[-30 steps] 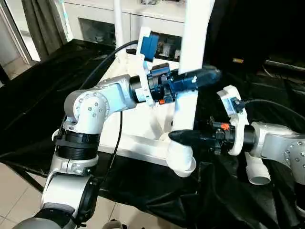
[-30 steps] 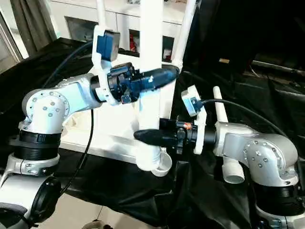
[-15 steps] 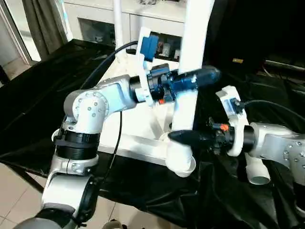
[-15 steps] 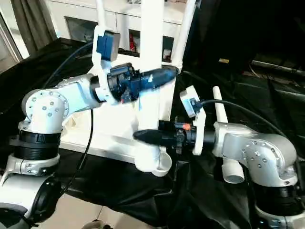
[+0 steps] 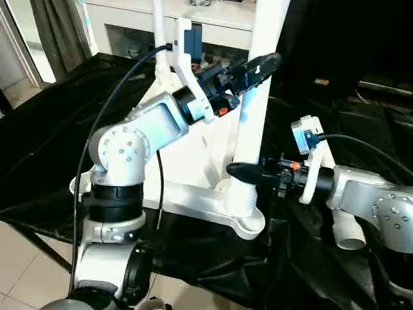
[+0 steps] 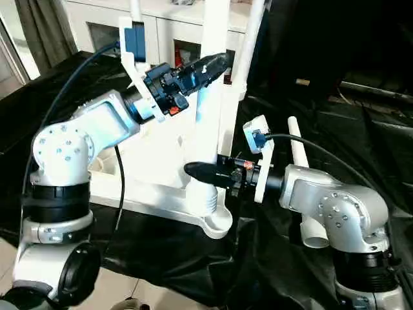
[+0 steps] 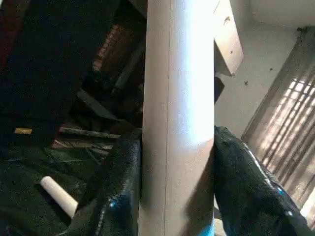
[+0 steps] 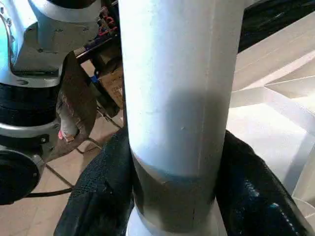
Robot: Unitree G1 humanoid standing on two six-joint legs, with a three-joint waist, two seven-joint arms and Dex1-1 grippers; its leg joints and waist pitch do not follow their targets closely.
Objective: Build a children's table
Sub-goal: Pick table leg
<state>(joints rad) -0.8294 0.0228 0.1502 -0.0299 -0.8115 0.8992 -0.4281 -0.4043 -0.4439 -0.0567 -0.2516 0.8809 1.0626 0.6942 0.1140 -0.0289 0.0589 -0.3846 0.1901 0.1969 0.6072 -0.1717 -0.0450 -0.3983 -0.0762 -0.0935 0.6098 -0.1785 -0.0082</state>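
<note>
Black-draped surface (image 5: pixel 58 129) bears one upturned tabletop (image 5: pixel 193 161); two hands, left hand (image 5: pixel 258 64) and right hand (image 5: pixel 240 172), clasp one upright leg (image 5: pixel 253 123).

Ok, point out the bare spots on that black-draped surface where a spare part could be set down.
Bare black cloth lies left of the upturned white plastic tabletop. A narrower strip runs along the front edge below the corner socket. It is crowded around the upright white tubular leg, where both pincers sit. On the right, a loose white leg lies on the cloth.

Soft daylight from the curtained window (image 7: pixel 283 137), bluish sheen and shadow on the white leg (image 7: pixel 178 113).
</note>
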